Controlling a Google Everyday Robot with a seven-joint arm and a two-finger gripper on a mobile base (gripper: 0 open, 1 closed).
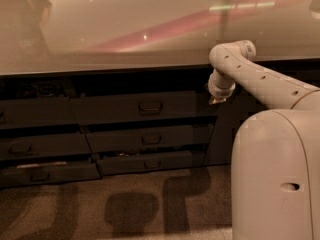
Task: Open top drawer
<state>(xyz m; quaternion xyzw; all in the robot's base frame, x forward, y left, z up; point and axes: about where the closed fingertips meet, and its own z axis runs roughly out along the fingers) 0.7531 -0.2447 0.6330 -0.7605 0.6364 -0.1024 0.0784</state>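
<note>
The top drawer (110, 109) is the wide dark grey front just under the counter, with a small rectangular pull handle (150, 106) at its middle. Its front stands a little forward of the dark gap below the counter edge. My white arm (260, 79) reaches in from the right and bends down at the wrist. The gripper (215, 100) points downward at the drawer front's right end, well to the right of the handle. Only its tip shows beneath the wrist.
A glossy pale counter (125, 34) spans the top. Two narrower drawers (150, 139) (150, 161) sit below the top one, and more drawers (40, 146) stack on the left. My white base (275, 174) fills the lower right. Brown carpet (125, 209) lies in front.
</note>
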